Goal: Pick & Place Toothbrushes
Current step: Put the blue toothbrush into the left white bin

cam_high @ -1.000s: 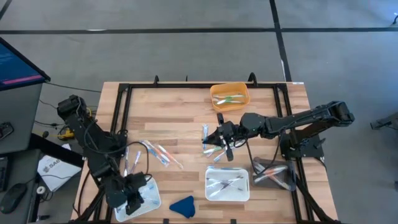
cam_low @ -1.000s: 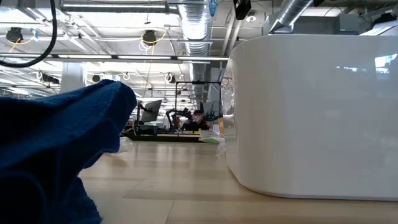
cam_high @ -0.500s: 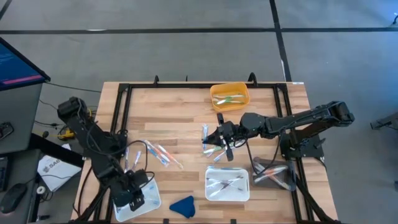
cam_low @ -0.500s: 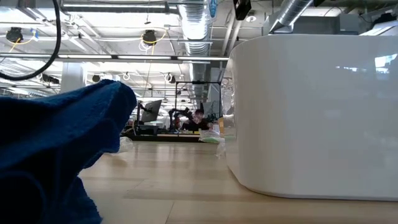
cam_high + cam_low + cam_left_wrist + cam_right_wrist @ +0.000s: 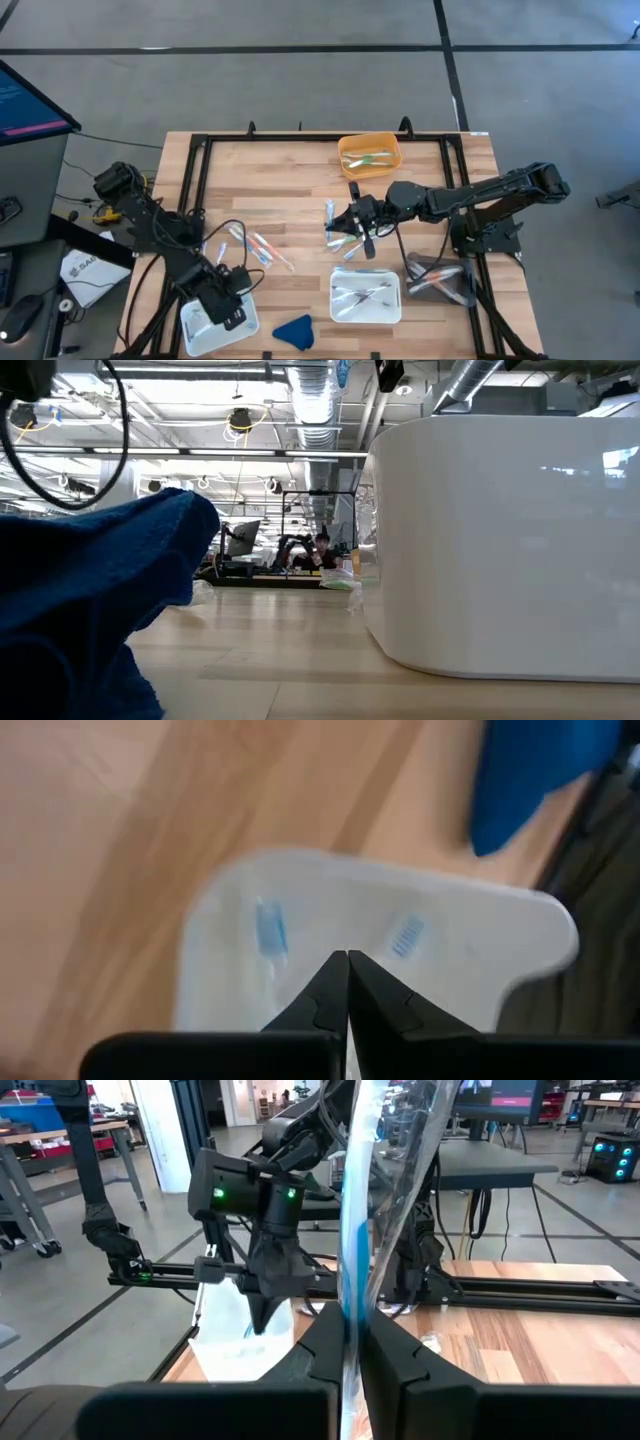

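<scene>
- The right gripper [image 5: 349, 229] hung over the middle of the table [image 5: 300, 170], its fingers [image 5: 400, 1355] clenched on a wrapped toothbrush [image 5: 355, 1210] with a blue stripe, which stood up between them in clear packaging.
- The left gripper [image 5: 228, 300] was above the white tray [image 5: 200, 335] at the table's front left corner, fingers pressed together with nothing between them.
- In the left wrist view that tray [image 5: 520, 935] held two blurred bluish toothbrush shapes [image 5: 270, 930], lying just past the fingertips [image 5: 330, 990].
- Loose toothbrushes [image 5: 258, 247] lay scattered on the wood between the two arms; the exact count could not be told.
- The orange bin [image 5: 369, 156] at the far edge held a few green-accented ones.
- The white tub [image 5: 366, 296] at the front centre held several; the number was unclear.
- A clear container [image 5: 440, 278] beside the right arm's base held some with orange accents.
- Four containers in all; one blue cloth [image 5: 293, 331] lay at the front edge between the white tray and the tub.
</scene>
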